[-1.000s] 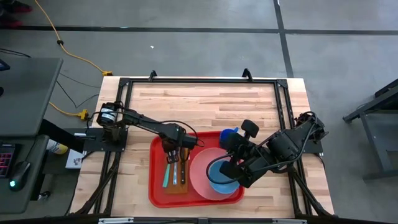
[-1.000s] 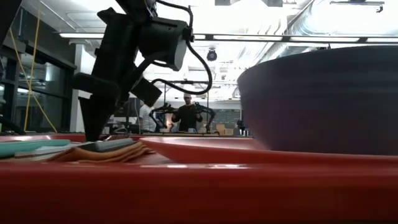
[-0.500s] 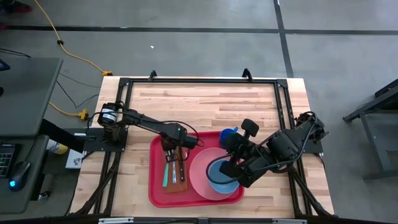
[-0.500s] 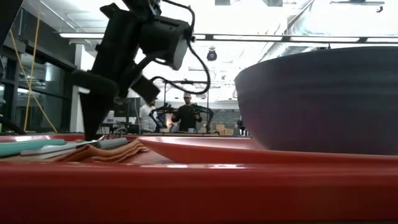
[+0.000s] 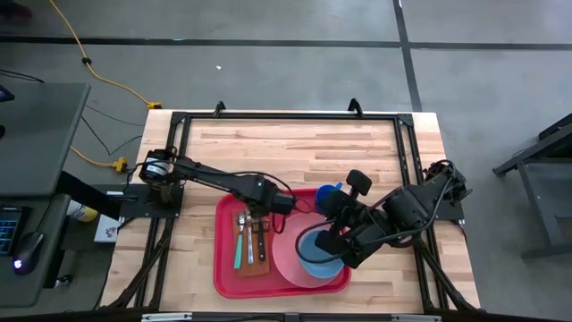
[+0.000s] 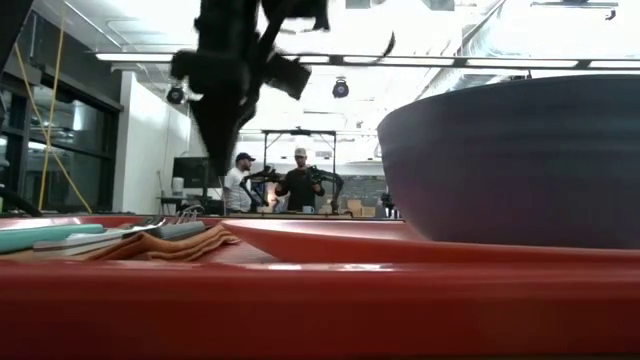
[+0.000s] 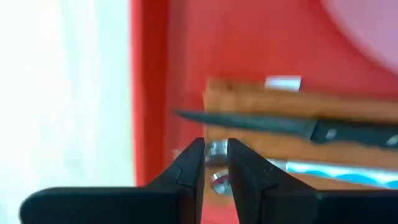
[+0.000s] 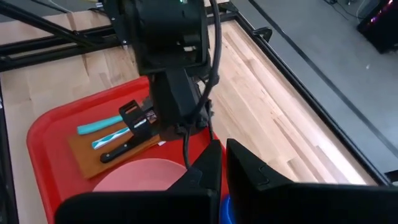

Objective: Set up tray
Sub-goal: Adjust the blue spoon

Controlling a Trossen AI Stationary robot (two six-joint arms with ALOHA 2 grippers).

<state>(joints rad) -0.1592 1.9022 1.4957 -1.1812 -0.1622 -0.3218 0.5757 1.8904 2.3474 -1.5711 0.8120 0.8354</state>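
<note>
The red tray point(image 5: 227, 277) lies on the wooden table near its front edge. On it an orange-brown napkin point(image 5: 253, 264) bears a dark-handled knife point(image 7: 249, 123) and teal-handled cutlery point(image 5: 239, 249). Beside it a pink plate point(image 5: 286, 259) carries a blue bowl point(image 5: 317, 261). My left gripper point(image 5: 259, 210) hovers slightly open and empty above the napkin's far end; it also shows in the low view point(image 6: 225, 165). My right gripper point(image 8: 222, 155) is shut, high above the tray's far side. My right gripper does not touch the blue bowl. The bowl sits upright on the plate point(image 6: 330, 240).
A blue cup point(image 5: 331, 191) stands at the tray's far right corner, next to my right arm. Bare wooden tabletop point(image 5: 295, 148) stretches behind the tray, framed by black rails. People stand in the room beyond the table point(image 6: 300, 185).
My left gripper has risen from the knife handle on the napkin and gone a little toward the table's far right. The knife and the other cutlery stay lying on the napkin.
</note>
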